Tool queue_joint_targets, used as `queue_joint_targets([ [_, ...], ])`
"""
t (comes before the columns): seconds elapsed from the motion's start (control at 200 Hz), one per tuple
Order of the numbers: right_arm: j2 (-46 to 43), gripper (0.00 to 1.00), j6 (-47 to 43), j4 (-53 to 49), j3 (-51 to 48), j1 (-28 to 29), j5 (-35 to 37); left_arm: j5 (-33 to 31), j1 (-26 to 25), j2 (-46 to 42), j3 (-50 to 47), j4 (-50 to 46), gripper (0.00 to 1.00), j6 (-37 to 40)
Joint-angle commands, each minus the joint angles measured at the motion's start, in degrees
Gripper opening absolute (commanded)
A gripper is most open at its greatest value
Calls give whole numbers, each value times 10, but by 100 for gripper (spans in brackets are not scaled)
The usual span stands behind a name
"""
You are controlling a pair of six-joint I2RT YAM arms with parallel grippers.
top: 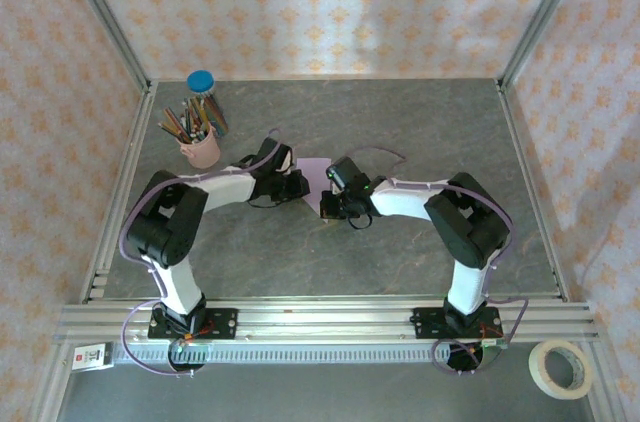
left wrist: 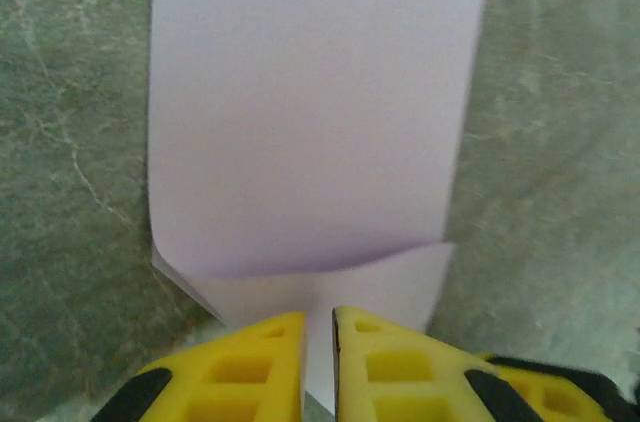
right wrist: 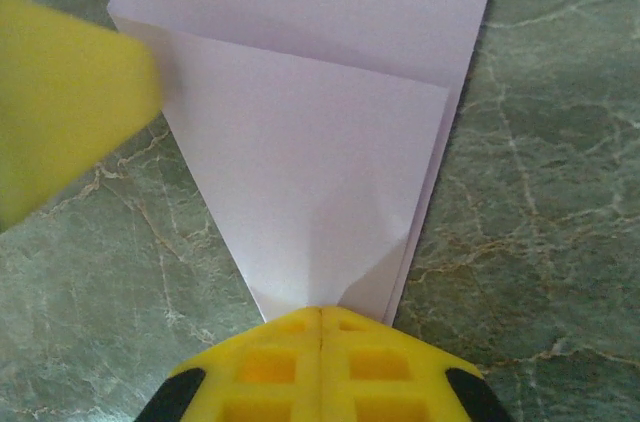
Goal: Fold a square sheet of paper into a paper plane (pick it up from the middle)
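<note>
One square sheet of paper (top: 314, 174) (partly folded, one end a point) lies mid table (top: 420, 122), between two grippers. Left gripper (left wrist: 319, 320): jaws a slit apart round the sheet's edge, can't tell if pinching. Right gripper (right wrist: 320, 314): jaws closed on the pointed tip. One pencil cup (top: 202, 149), one tape roll (top: 561, 368).

From above, the square sheet of paper (top: 316, 173) is partly covered by both arms (top: 225, 185). In the right wrist view its tip vanishes at the right fingers (right wrist: 270, 367), and a blurred yellow shape (right wrist: 60, 112) is cut by the left edge.
</note>
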Motion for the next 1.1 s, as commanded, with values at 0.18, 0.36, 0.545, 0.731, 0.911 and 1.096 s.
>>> queue_joint_targets([
  [0.18, 21, 1, 10, -35, 0, 3, 23, 47, -3, -67, -83, 123, 11, -23],
  [0.36, 19, 0, 10, -28, -5, 4, 16, 60, -23, -40, -76, 130, 5, -25],
  [0.545, 18, 0, 10, -28, -7, 4, 16, 52, -33, -18, -63, 118, 4, -21],
  [0.731, 20, 0, 10, -30, -11, 4, 15, 56, -33, 0, -56, 115, 3, -16],
  [0.911, 24, 0, 8, -32, -17, 4, 14, 47, -33, 11, -47, 108, 3, -13],
  [1.096, 28, 0, 3, -38, -27, 5, 14, 25, -33, 17, -40, 97, 3, -14],
])
